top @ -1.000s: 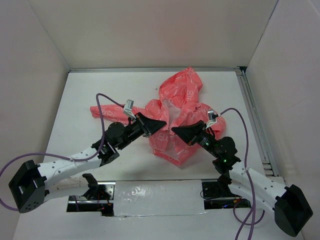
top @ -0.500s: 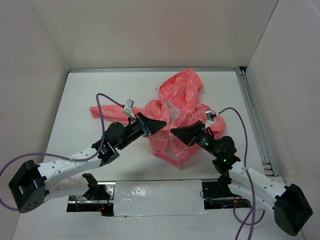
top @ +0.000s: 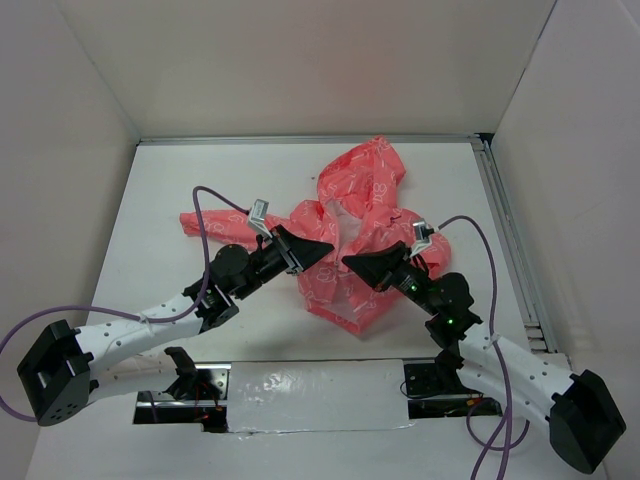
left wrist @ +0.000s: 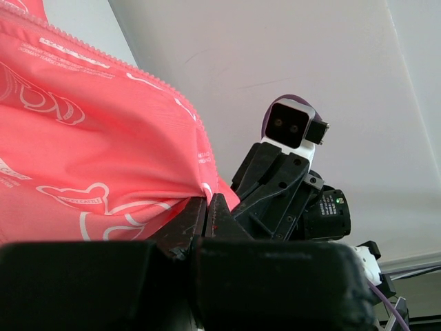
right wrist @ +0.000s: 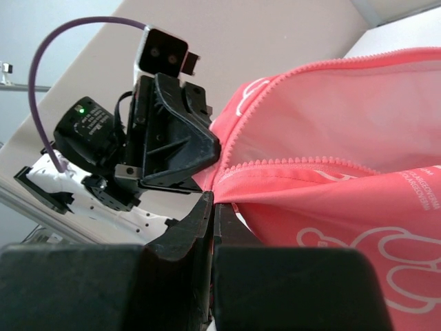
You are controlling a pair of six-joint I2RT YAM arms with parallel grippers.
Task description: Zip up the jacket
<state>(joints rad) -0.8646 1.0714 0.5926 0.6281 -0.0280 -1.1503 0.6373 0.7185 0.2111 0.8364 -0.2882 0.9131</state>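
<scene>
The coral-pink jacket (top: pixel 355 215) with white outline print lies crumpled in the middle of the table, one sleeve stretched to the left. My left gripper (top: pixel 326 247) is shut on a fold of the jacket (left wrist: pixel 89 158) next to a zipper edge. My right gripper (top: pixel 348 263) is shut on the jacket's fabric (right wrist: pixel 331 207) just below a line of zipper teeth. The two grippers face each other closely over the jacket's lower part. Each wrist view shows the other gripper opposite. The chest logo is hidden.
White walls enclose the table (top: pixel 200 180) at the back and both sides. A metal rail (top: pixel 505 230) runs along the right edge. A taped panel (top: pixel 310 395) and openings lie at the near edge between the arm bases.
The right gripper has shifted slightly left and back again with the fabric. The left arm has barely moved.
</scene>
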